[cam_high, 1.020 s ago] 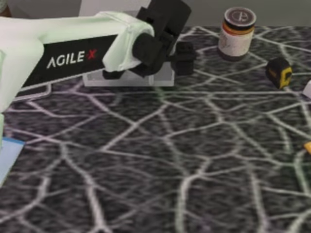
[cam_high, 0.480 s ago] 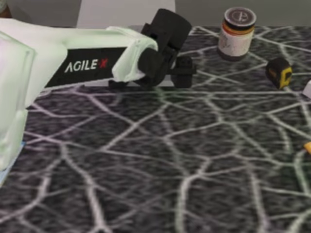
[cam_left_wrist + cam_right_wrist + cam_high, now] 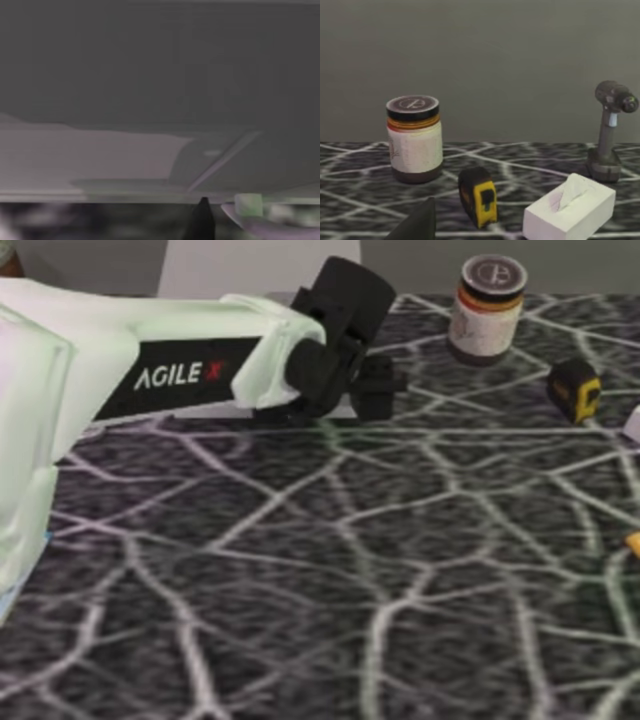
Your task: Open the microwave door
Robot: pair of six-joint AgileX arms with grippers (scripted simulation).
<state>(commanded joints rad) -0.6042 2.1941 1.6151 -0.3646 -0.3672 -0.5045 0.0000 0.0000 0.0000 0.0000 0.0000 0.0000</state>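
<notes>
The microwave (image 3: 250, 265) stands at the table's back, left of centre; only its pale top shows. My left arm reaches across its front, so the microwave door is mostly hidden, apart from a pale strip (image 3: 340, 411) under the wrist. My left gripper (image 3: 380, 388) sits at the microwave's front right corner and looks shut on the door's edge. In the left wrist view a flat grey microwave surface (image 3: 160, 75) fills the picture, with one dark fingertip (image 3: 202, 217) below it. My right arm is outside the top view. One fingertip (image 3: 422, 220) shows in its wrist view, with nothing held.
A brown-lidded jar (image 3: 487, 308) stands right of the microwave. A yellow tape measure (image 3: 573, 388) lies farther right, a white tissue box (image 3: 569, 207) is at the right edge and a grey drill (image 3: 610, 132) stands behind it. The middle of the table's near half holds nothing.
My left gripper has moved slightly toward the table's near side, still at the microwave's corner. The forearm has swung over the microwave's front, covering the pale panel that showed a second ago.
</notes>
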